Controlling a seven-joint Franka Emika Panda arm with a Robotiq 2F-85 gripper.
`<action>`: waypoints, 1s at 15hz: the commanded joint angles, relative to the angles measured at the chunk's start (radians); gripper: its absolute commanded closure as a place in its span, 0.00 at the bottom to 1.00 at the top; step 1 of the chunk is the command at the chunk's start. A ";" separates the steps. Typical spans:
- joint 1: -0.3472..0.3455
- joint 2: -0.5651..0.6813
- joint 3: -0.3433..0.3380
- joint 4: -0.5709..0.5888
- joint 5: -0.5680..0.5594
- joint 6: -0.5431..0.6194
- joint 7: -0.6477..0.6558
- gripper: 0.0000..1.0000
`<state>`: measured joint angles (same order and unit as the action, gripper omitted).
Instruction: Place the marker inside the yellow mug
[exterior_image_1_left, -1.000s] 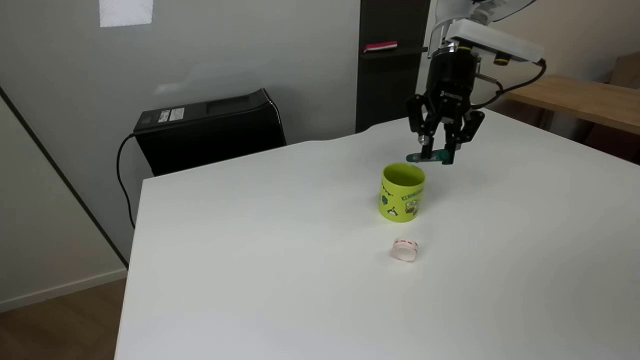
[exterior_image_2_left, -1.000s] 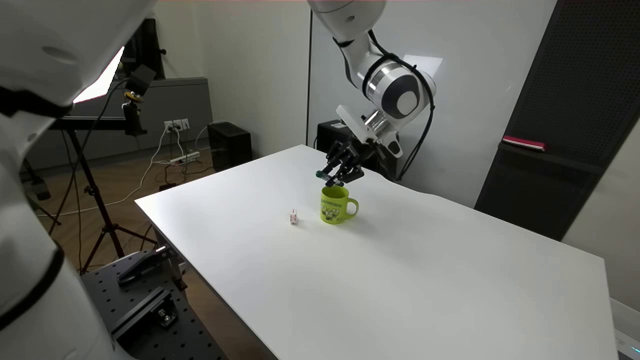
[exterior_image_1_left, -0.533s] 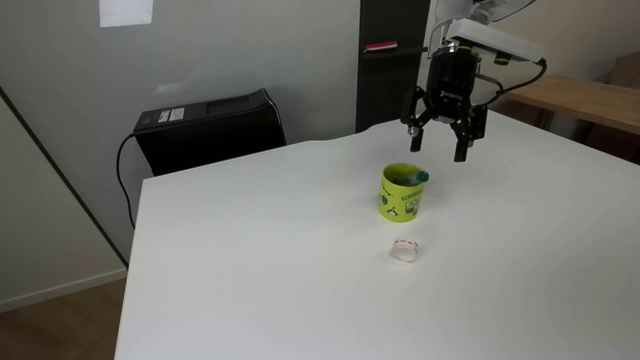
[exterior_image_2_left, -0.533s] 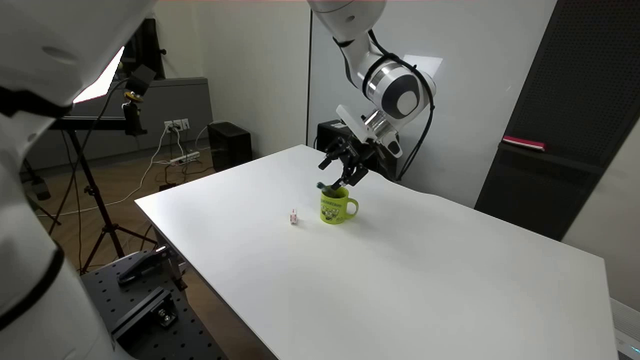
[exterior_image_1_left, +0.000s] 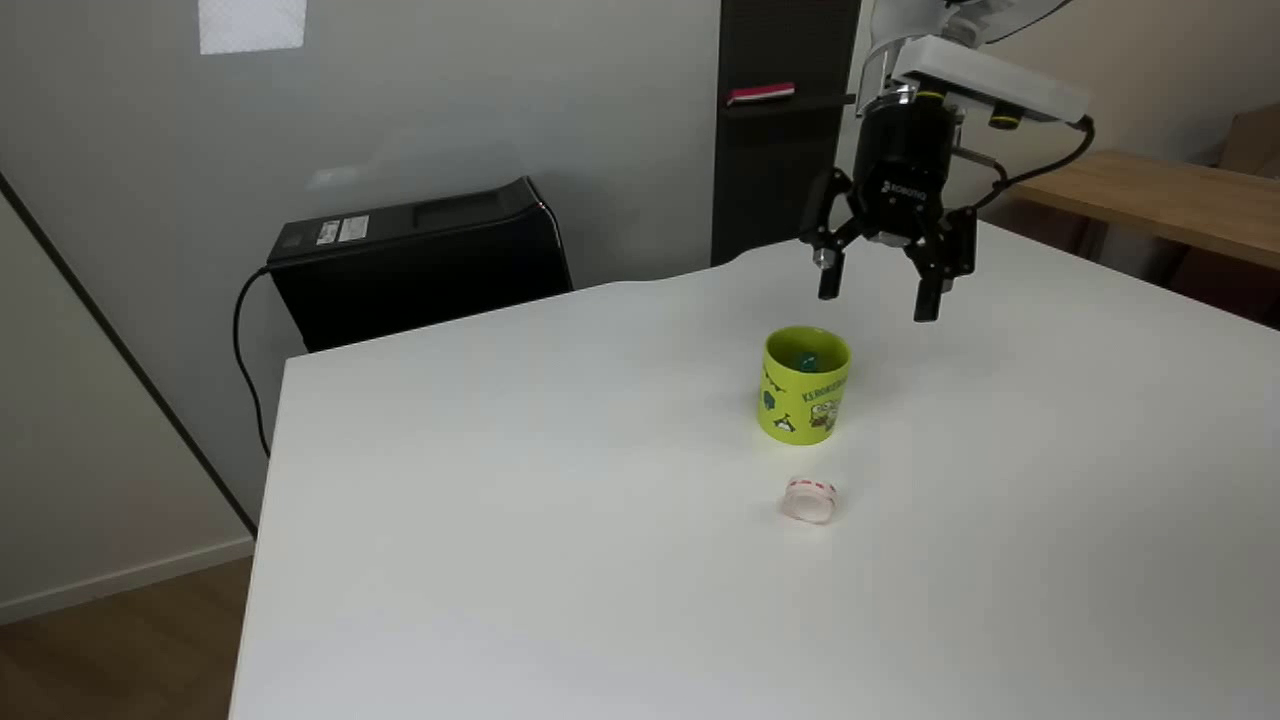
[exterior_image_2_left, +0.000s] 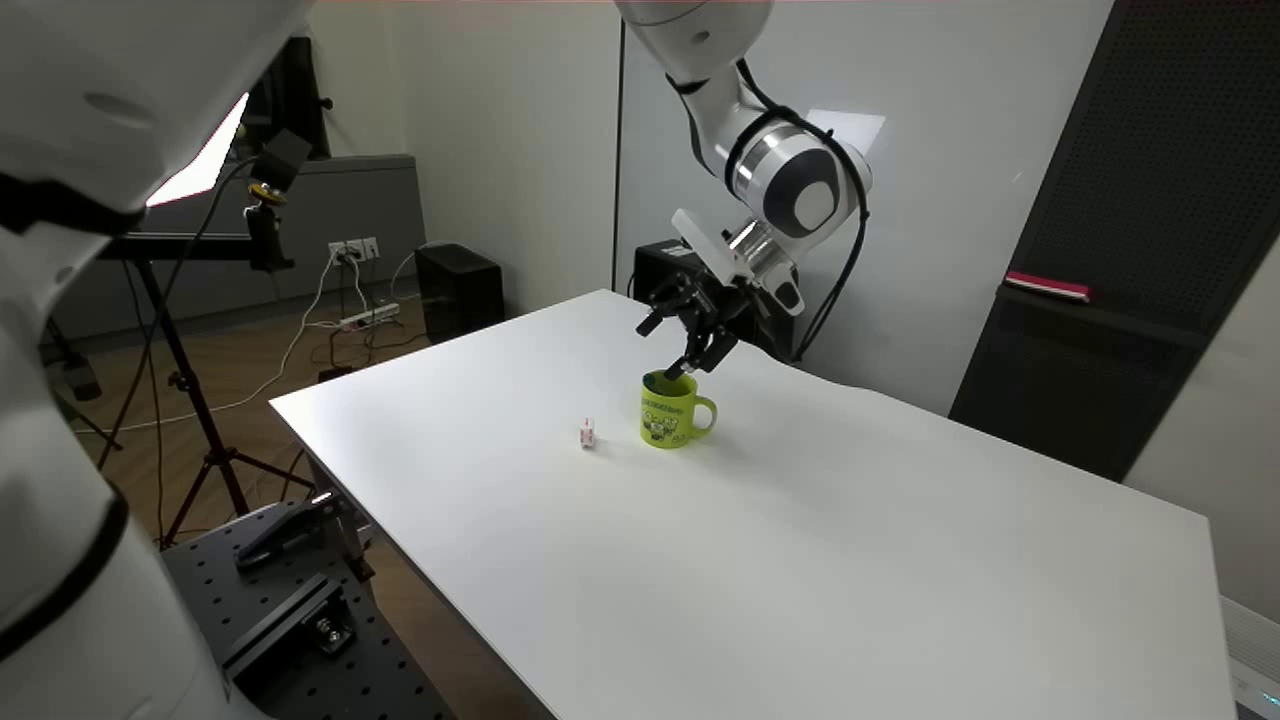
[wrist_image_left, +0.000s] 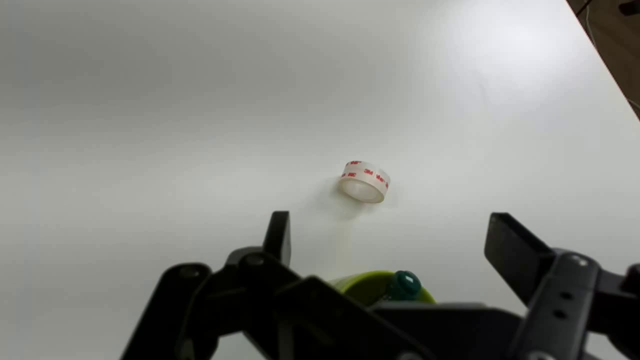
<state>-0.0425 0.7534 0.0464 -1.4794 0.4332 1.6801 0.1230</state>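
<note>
The yellow mug (exterior_image_1_left: 800, 408) stands upright on the white table, with cartoon prints on its side and its handle showing in an exterior view (exterior_image_2_left: 706, 416). Inside it is the marker (exterior_image_1_left: 807, 362), of which only the dark green end shows near the rim; the mug wall hides the rest. In the wrist view that green marker end (wrist_image_left: 406, 284) appears within the mug's opening, partly covered by gripper parts. My gripper (exterior_image_1_left: 878, 302) hangs above and to one side of the mug in both exterior views. Its fingers (wrist_image_left: 515, 250) stand wide apart, nothing held between them.
A small clear tape roll (wrist_image_left: 365, 182) with red lettering lies on the table (exterior_image_1_left: 520, 520) near the mug. A black box-shaped device (exterior_image_1_left: 420, 260) stands beyond the table edge by the wall. A tripod (exterior_image_2_left: 185, 380) stands beyond the table.
The gripper has opened and let go of the marker. The marker has dropped from between the fingers, leaned over the mug's rim, then sunk lower inside. The arm has barely moved.
</note>
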 joint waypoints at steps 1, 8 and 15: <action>0.010 0.010 -0.011 0.026 -0.031 0.039 -0.011 0.00; 0.084 -0.068 -0.012 -0.196 -0.230 0.497 -0.152 0.00; 0.108 -0.129 -0.007 -0.359 -0.344 0.797 -0.163 0.00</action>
<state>0.0582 0.6962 0.0436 -1.7532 0.1291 2.4178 -0.0523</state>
